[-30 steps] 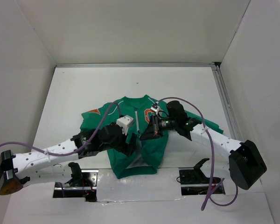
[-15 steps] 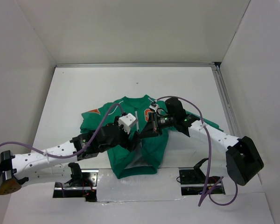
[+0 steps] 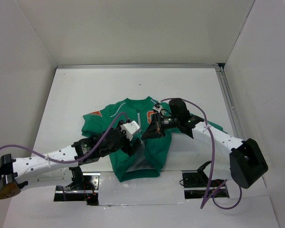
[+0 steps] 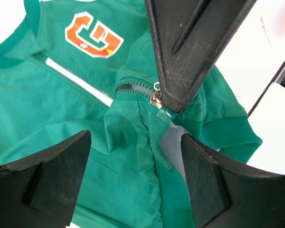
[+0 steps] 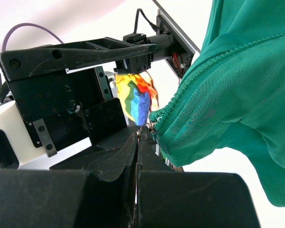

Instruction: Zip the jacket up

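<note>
In the middle of the white tabletop (image 3: 85,90), the jacket (image 3: 156,154) lies front up. Its long axis runs near to far: collar (image 3: 141,101) toward the back wall, hem (image 3: 133,175) toward the arm bases, sleeves spread to either side and the orange G (image 4: 92,39) facing up. The right hand (image 4: 173,102) is closed to a thin wedge, and its tip pinches the metal slider (image 4: 156,99) roughly midway up the front (the pinch reads best from the left wrist view), lifting the cloth there into a small peak. The left hand (image 4: 133,185) is open, its two fingers (image 4: 47,185) standing wide apart on either side of the green fabric just below the slider; whether they touch the cloth I cannot tell. A short run of dark teeth (image 4: 133,88) bunches up right beside the slider, but which stretch of the zip is actually meshed is not clear. Pale grey lining (image 3: 140,164) shows near the hem, so the front gapes there. My reading is that the zipping is at best partly done: the slider is caught but sits well short of the collar, and the run from mid-chest upward is left. The left hand will most likely need to pin the lower front so the cloth pulls taut.
</note>
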